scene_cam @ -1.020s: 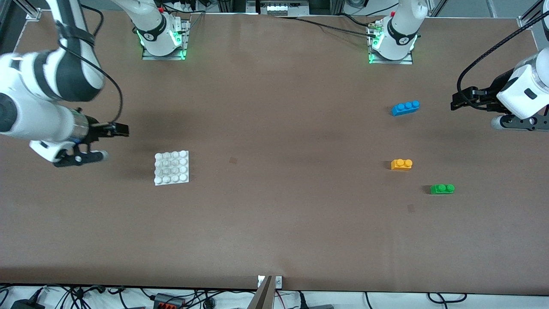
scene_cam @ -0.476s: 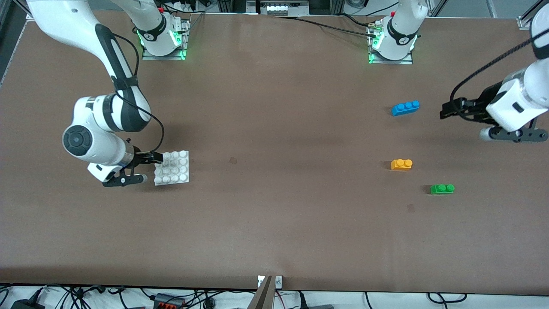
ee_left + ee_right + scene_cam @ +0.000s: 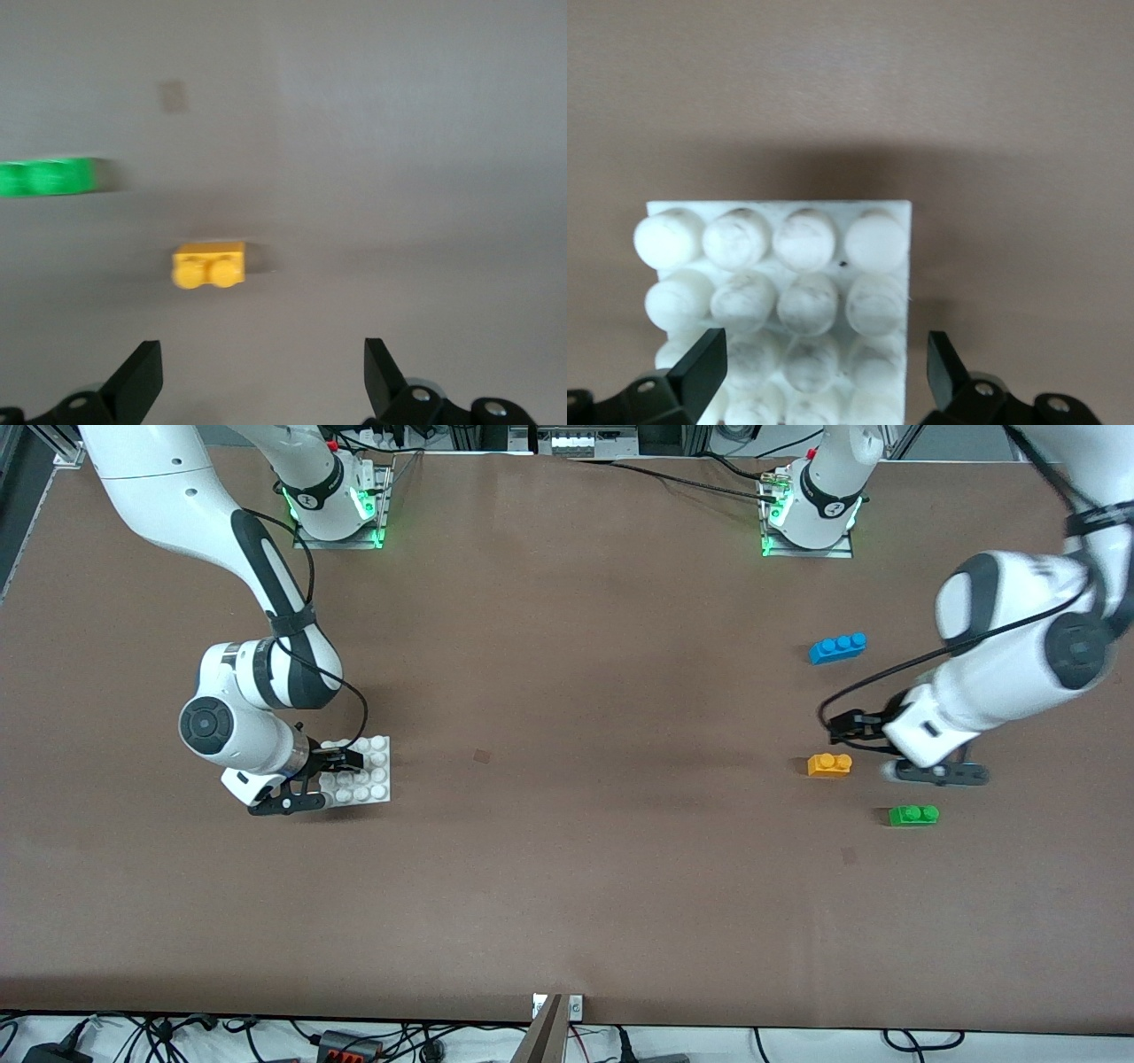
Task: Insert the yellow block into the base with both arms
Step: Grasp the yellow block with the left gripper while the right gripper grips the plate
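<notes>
White and studded, the base (image 3: 358,771) lies on the brown table (image 3: 567,868) toward the right arm's end, about midway between the table's edges. The right gripper (image 3: 335,766) hangs over the base's outer edge, fingers spread wide with nothing between them. Toward the left arm's end sits the yellow block (image 3: 829,763), with the blue brick (image 3: 837,647) farther from the front camera and the green brick (image 3: 913,815) nearer. The left gripper (image 3: 849,731) is still high above the table, coming down toward the yellow block, fingers apart and empty.
</notes>
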Robot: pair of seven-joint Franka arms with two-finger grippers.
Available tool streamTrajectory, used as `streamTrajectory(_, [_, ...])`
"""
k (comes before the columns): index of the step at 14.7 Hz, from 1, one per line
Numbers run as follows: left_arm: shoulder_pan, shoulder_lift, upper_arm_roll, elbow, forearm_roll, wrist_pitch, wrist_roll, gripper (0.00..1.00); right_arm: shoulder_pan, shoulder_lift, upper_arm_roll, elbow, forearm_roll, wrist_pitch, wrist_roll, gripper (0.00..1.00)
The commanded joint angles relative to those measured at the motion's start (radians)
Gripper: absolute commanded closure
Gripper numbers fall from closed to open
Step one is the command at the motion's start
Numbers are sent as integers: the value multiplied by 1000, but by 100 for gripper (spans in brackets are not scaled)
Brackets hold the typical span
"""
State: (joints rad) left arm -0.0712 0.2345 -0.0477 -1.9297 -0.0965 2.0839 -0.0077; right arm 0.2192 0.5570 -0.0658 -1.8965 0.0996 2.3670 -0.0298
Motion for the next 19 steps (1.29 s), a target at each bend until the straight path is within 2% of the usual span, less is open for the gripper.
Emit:
streamTrajectory(1, [-7, 8, -17, -52, 108, 51, 79, 0, 2, -2, 4, -19, 12, 27, 2, 0])
streamTrajectory(3, [17, 29, -17, -90, 107, 114, 91, 0, 0, 11, 4, -21, 12, 52, -7, 0])
streamTrajectory(5, [18, 38, -15, -167, 109, 258, 92, 0, 2, 20, 4, -21, 12, 55, -7, 0])
streamTrajectory(8, [19, 98, -15, -154, 113, 315, 112, 0, 2, 32, 4, -22, 12, 69, -7, 0])
streamTrajectory(10, [24, 121, -15, -164, 118, 364, 129, 0, 3, 32, 4, -22, 12, 67, -7, 24])
streamTrajectory(11, [37, 127, -15, -161, 118, 369, 153, 0, 3, 35, 8, -21, 12, 67, -7, 28])
streamTrajectory(19, [73, 167, -17, -166, 118, 418, 183, 0, 52, 49, 20, -10, 14, 69, 11, 28])
